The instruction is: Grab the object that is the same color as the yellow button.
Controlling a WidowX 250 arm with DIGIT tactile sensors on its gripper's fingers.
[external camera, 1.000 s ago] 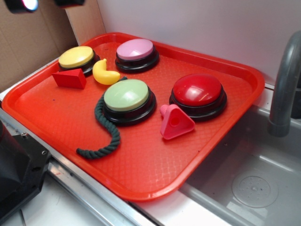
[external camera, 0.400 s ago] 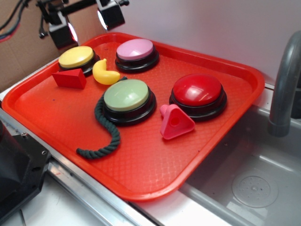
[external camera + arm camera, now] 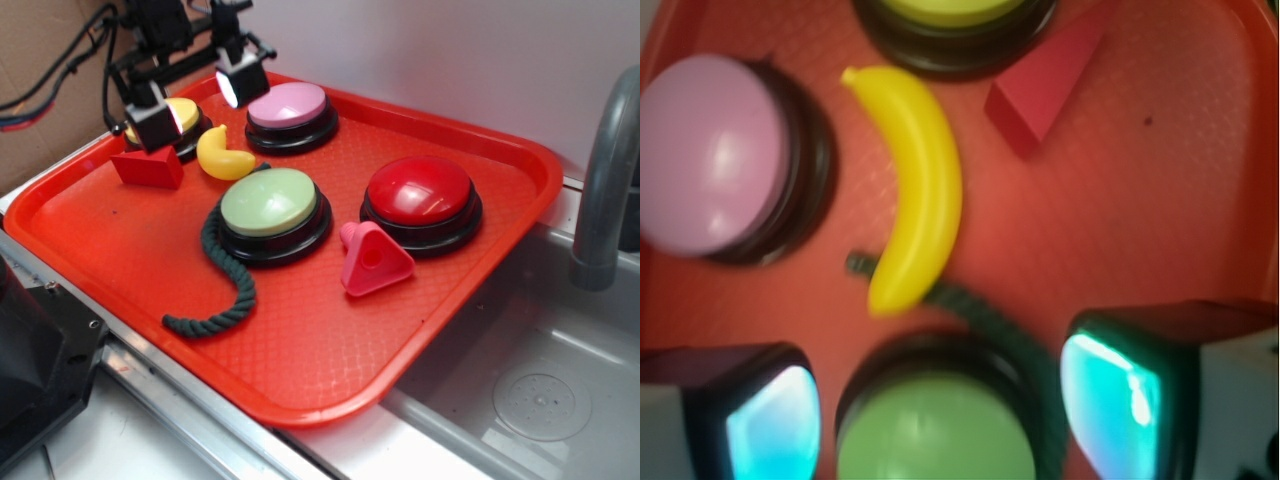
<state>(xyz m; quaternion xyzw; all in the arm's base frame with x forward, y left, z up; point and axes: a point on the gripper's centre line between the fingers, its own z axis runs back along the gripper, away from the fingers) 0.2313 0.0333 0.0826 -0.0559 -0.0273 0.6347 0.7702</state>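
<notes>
Tool (image 3: 190, 100) dropped lower since the earlier frames and now hangs over the far-left end of the tray (image 3: 300, 370), jaws spread wide and empty, one finger in front of the yellow button (image 3: 185, 115), the other by the pink button (image 3: 288, 108).

Left to right, outside view: red wedge (image 3: 148, 166) at the tray's 9 o'clock edge, yellow button just behind it, banana (image 3: 222, 155) between wedge and pink button, touching neither, with the green button (image 3: 270, 203) at its 5 o'clock. Dark rope (image 3: 222, 275) curls round the green button's base and ends just by the banana's near tip.

Wrist view: banana (image 3: 915, 215) sits centred ahead of the open fingers (image 3: 1120, 390), long axis along the view.

Risks, judged: crowded spot, so a finger may land on a button rim or nudge the wedge; the glossy curve could squirt out if pinched off-centre; the rope end may get caught in the grip.
</notes>
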